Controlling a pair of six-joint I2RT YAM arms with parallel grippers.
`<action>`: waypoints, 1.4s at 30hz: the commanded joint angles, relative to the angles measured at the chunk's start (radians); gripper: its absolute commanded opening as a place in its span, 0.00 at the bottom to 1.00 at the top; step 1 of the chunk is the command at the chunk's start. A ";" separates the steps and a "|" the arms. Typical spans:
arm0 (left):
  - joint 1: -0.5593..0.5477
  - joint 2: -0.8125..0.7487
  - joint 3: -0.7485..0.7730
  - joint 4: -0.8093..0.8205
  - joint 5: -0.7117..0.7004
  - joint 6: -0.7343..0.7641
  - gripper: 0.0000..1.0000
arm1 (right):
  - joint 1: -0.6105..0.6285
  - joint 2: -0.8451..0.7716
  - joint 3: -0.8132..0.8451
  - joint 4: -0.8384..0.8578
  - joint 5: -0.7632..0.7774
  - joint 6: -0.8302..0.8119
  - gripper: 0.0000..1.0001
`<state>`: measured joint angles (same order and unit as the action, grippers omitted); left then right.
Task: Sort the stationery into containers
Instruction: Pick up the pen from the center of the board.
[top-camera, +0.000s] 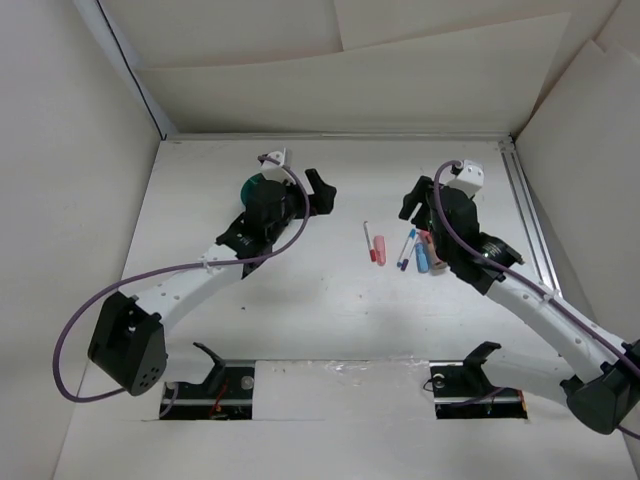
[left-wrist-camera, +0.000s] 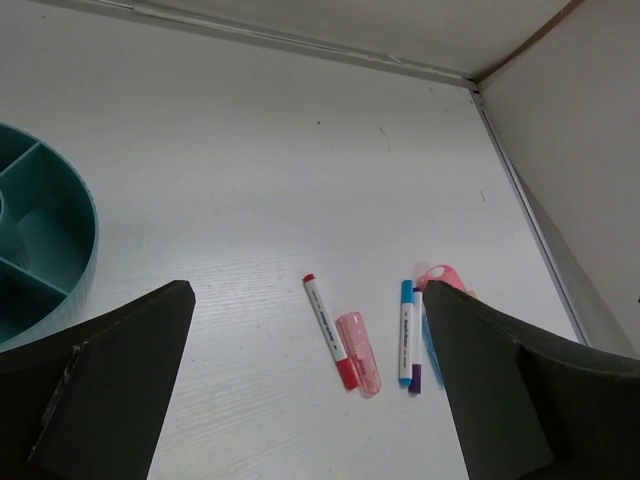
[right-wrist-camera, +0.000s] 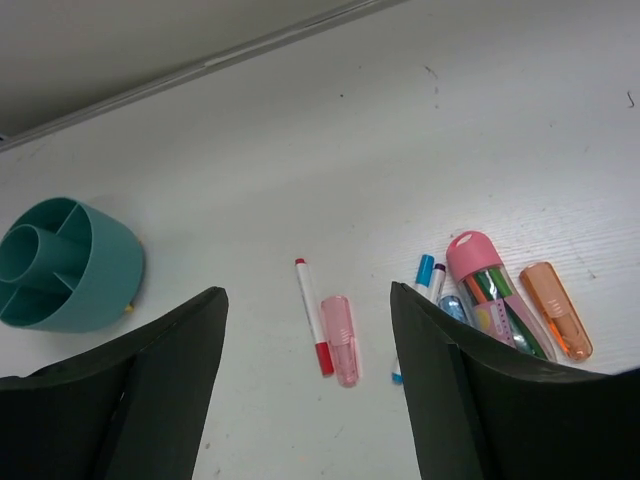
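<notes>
The teal organiser bowl sits at the back left, mostly hidden under my left arm; it shows in the left wrist view and the right wrist view. The stationery lies mid-table: a white pen with red tip, a pink stick, blue- and purple-tipped pens, a blue stick and an orange stick. My left gripper is open and empty, right of the bowl. My right gripper is open and empty, just behind the items.
A clear case with a pink cap, full of coloured pens, lies among the stationery under my right arm. A metal rail runs along the table's right side. White walls enclose the back and sides.
</notes>
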<state>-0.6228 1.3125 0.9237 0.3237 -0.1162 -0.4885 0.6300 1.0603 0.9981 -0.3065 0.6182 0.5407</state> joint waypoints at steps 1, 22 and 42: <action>-0.041 0.007 0.024 0.025 -0.060 -0.016 1.00 | 0.008 -0.008 -0.007 0.003 0.041 0.011 0.72; -0.163 -0.069 0.020 0.170 -0.326 -0.021 1.00 | -0.012 -0.054 0.034 0.092 0.081 0.019 0.00; -0.205 0.313 0.323 -0.096 -0.134 -0.012 0.01 | -0.061 -0.100 -0.038 0.075 0.114 0.067 0.00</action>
<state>-0.8188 1.5879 1.1740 0.3130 -0.2596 -0.4953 0.5892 0.9642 0.9634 -0.2394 0.7109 0.5755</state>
